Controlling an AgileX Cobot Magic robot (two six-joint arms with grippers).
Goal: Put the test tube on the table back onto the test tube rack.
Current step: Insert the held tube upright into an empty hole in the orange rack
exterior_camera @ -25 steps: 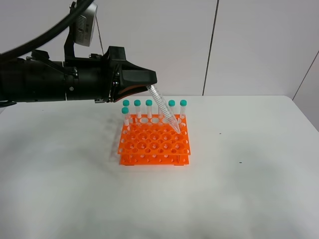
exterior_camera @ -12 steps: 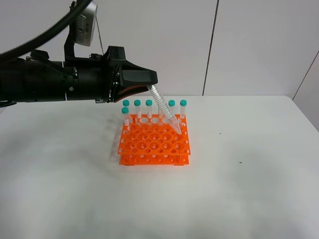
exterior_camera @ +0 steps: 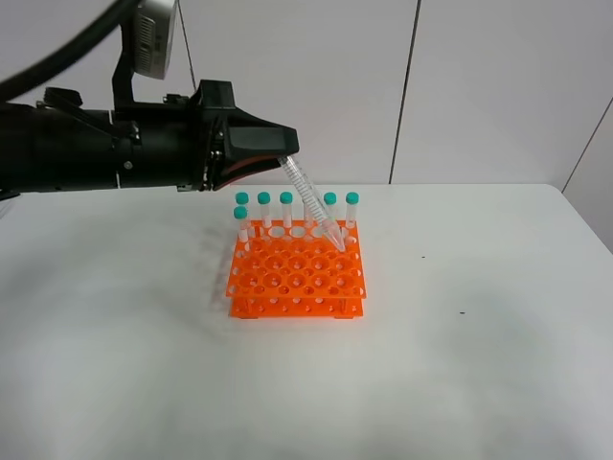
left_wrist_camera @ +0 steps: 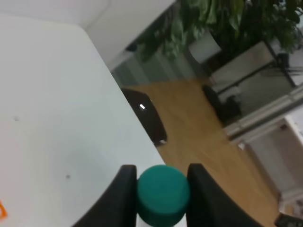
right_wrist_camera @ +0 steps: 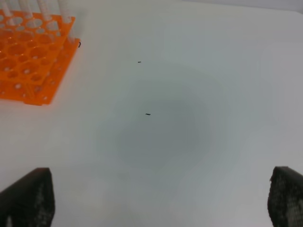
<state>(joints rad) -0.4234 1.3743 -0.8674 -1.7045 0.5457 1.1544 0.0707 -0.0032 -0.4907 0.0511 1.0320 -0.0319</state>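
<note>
Fingers (left_wrist_camera: 120, 198) of the left gripper (exterior_camera: 287, 153) are clamped on either side of the teal cap (left_wrist_camera: 163, 194) of the test tube (exterior_camera: 311, 203), one dark pad pressed against each side of it in the left wrist view. The black left arm (exterior_camera: 105, 153) reaches in almost level from the left of the exterior high view, above the table (exterior_camera: 479, 335), with a pale wrist camera (exterior_camera: 153, 38) mounted on top. The test tube is off the table and hangs tilted from the gripper. Its capped end is up at the pads, and its clear body slants down and to the right toward the test tube rack (exterior_camera: 297, 273). Its pointed tip (exterior_camera: 339, 249) sits at the top tier near the right rear corner, just in front of the back row. Whether it has entered a hole cannot be told. Other tubes (exterior_camera: 263, 213) with teal caps stand upright along the rack's rear row, with one more at the left end of the next row. The orange rack rests flat on the white table, near the middle and toward the back. The right gripper (right_wrist_camera: 156, 198) is spread wide, and its two dark fingertips (right_wrist_camera: 28, 196) show at opposite edges of the right wrist view. White tabletop lies between them, and a corner of the rack is off to one side. Two small dark specks (right_wrist_camera: 147, 114) mark the table near there.
</note>
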